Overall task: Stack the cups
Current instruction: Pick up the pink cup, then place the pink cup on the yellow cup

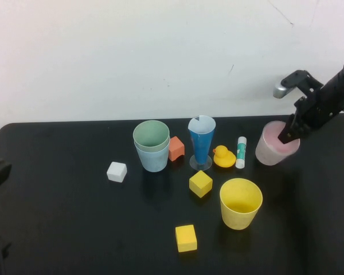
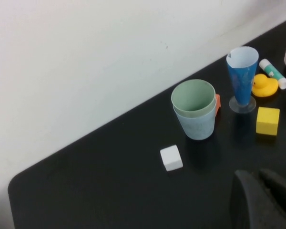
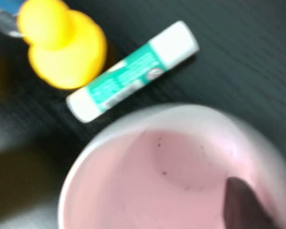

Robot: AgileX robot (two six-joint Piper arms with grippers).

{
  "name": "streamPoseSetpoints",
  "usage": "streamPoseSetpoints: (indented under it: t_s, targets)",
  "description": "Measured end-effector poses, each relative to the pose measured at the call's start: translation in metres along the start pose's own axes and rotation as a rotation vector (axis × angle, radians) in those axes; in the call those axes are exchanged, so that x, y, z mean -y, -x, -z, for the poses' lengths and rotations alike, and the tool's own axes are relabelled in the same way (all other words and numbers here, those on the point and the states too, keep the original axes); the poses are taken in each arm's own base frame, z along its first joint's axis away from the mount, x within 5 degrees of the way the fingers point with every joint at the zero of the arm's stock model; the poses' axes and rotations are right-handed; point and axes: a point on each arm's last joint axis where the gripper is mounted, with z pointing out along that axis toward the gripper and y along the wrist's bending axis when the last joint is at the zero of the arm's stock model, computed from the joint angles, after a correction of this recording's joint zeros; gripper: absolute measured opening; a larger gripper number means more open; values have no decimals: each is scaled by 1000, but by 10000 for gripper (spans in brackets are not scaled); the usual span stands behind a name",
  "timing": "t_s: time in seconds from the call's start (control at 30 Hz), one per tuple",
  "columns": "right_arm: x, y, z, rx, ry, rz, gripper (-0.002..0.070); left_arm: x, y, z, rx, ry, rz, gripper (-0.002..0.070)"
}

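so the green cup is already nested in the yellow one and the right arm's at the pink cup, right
Not quite. The green cup sits nested in the light blue cup, as the high view shows; the yellow cup stands alone in front. The right gripper is indeed at the pink cup, one finger inside its rim.

left gripper (image 2: pixel 262 200): parked high by the table's left edge, fingers pressed together
right gripper (image 1: pixel 290 133): reaching down near the far right corner

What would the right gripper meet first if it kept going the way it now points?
Most likely the pink cup: the right gripper angles down at its rim at the table's right rear, one finger already inside. Past the wall comes the cup's floor. The left gripper is parked, shut.
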Motion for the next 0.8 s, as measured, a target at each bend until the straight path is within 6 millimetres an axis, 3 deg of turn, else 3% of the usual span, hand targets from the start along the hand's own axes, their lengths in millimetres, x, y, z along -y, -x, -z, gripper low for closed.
streamPoseSetpoints:
  t_s: [0.1, 0.23, 0.37, 0.47, 0.57, 0.67, 0.8]
  targets:
    - [-5, 6, 15, -16, 28, 13, 45, 0, -2, 0, -17, 1, -7, 0]
    - [-24, 25, 61, 21, 3, 55, 22, -1, -6, -4, -7, 27, 6, 0]
    - [-67, 52, 124, 79, -30, 137, 20, -1, -15, -12, -3, 44, 18, 0]
    - [-108, 63, 151, 77, -44, 205, 20, 1, -27, -19, -20, 44, 33, 0]
    - [-145, 60, 155, 24, -34, 247, 20, 4, -43, -26, -56, 37, 45, 0]
    - [-168, 47, 134, -33, -1, 259, 20, 7, -55, -25, -51, 39, 53, 0]
    - [-179, 27, 97, -64, -5, 244, 20, 8, -56, -9, 45, 62, 46, 0]
